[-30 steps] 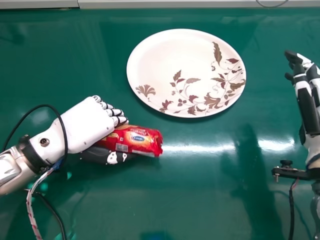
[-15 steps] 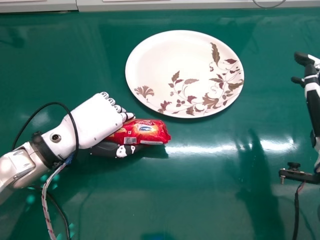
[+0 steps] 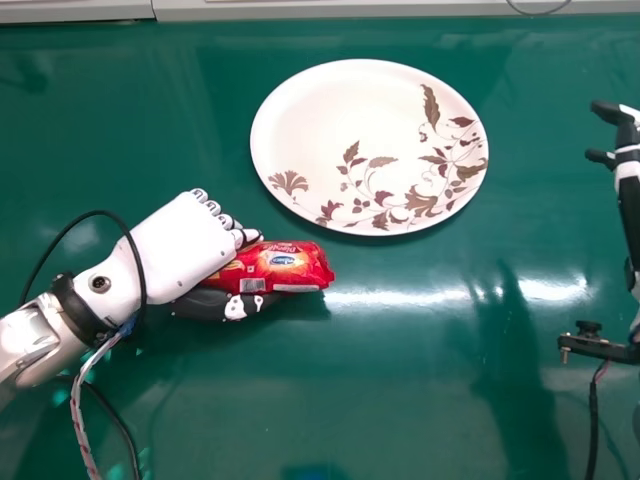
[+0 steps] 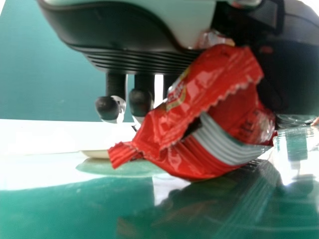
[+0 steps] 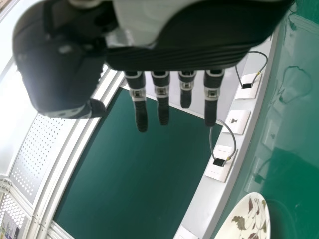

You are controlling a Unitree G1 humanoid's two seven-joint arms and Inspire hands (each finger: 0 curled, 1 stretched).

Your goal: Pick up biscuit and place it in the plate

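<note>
Green table (image 3: 400, 380). Far side: floral plate (image 3: 340, 120). Left, nearer you: your left hand (image 3: 185, 245), clasping red biscuit packet (image 3: 285, 268). Right: your right hand (image 3: 629, 185), fingers straight.

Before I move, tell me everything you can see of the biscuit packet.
The biscuit packet looks like glossy, crinkled red plastic, with a blue oval, pale barcode patch and jagged end. It runs roughly left to right, pinched in the left hand, off the plate and nearer the robot. Table contact is unclear.
</note>
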